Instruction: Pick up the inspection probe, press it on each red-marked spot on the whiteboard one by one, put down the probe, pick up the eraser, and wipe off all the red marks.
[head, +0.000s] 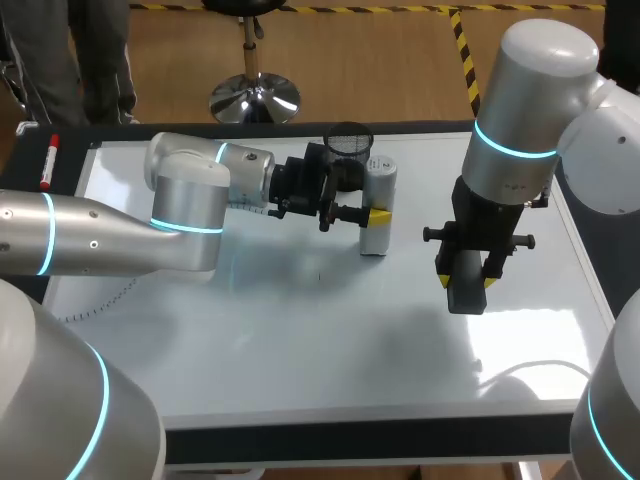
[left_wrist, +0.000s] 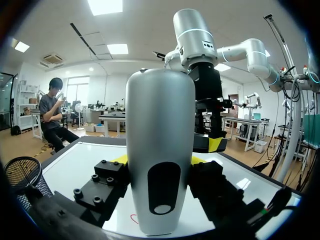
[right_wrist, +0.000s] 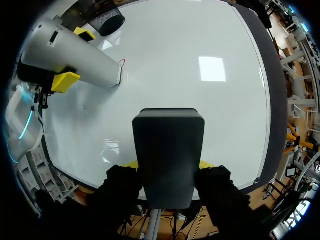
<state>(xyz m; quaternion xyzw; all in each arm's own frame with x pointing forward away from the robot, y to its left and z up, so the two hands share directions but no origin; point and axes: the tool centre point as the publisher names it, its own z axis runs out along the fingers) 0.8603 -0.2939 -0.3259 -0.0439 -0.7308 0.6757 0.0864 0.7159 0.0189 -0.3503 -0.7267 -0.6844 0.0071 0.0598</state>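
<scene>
Nearest the front edge, the right gripper (right_wrist: 169, 164) points down over the right half of the whiteboard (head: 300, 340). It is clamped on the dark eraser (right_wrist: 169, 145), with a yellow-tipped finger against each long side. The eraser's flat face is turned down toward the white surface. Whether it touches the board, I cannot tell. No red is visible on the board directly ahead of it in the right wrist view.

Farther in, toward the middle of the board, the left arm reaches across from the left, its wrist turned sideways. The left gripper (head: 374, 216) is closed on the inspection probe (head: 378, 190), a pale, rounded cylinder pinched from both sides partway up its body. The probe stands upright with its lower end down on the whiteboard. A small red mark (right_wrist: 121, 62) shows as a thin curved stroke right at the edge of that lower end. In the left wrist view the same stroke peeks out just beside the probe's base. The probe and the eraser are well apart, with bare board between them.

Just behind the probe, at the board's far edge, stands a black mesh cup (head: 348, 140). Over at the far left corner, off the white surface, a red marker (head: 48, 162) lies on the dark border.
</scene>
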